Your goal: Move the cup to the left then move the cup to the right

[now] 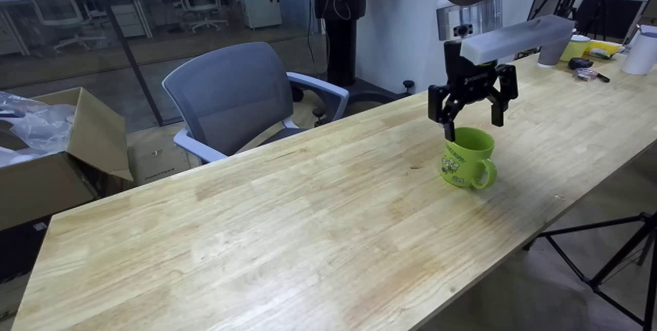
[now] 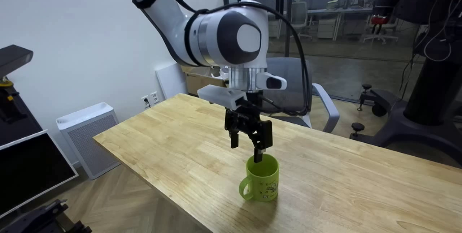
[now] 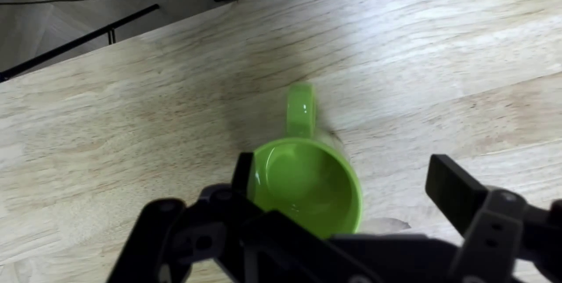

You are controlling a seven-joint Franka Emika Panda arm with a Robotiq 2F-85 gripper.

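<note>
The cup, a small lime-green mug with a loop handle and dark print, stands upright on the wooden table in both exterior views (image 1: 458,167) (image 2: 266,188). In the wrist view, I look down into the cup (image 3: 307,182), with its handle pointing toward the table edge at the top. My gripper (image 1: 474,125) is open and empty above the cup, also in an exterior view (image 2: 246,150). In the wrist view, the gripper (image 3: 343,171) has its left finger overlapping the cup's left rim and its right finger well apart from the cup's right side. Contact cannot be told.
The table (image 1: 256,228) has a long edge beside a grey chair (image 1: 231,95). At its far end stand a white-grey cup (image 1: 552,54), a yellow-green container (image 1: 575,49), a yellow bowl (image 1: 603,47), a white cylinder (image 1: 640,54) and small dark items. A cardboard box (image 1: 61,151) stands beyond the table.
</note>
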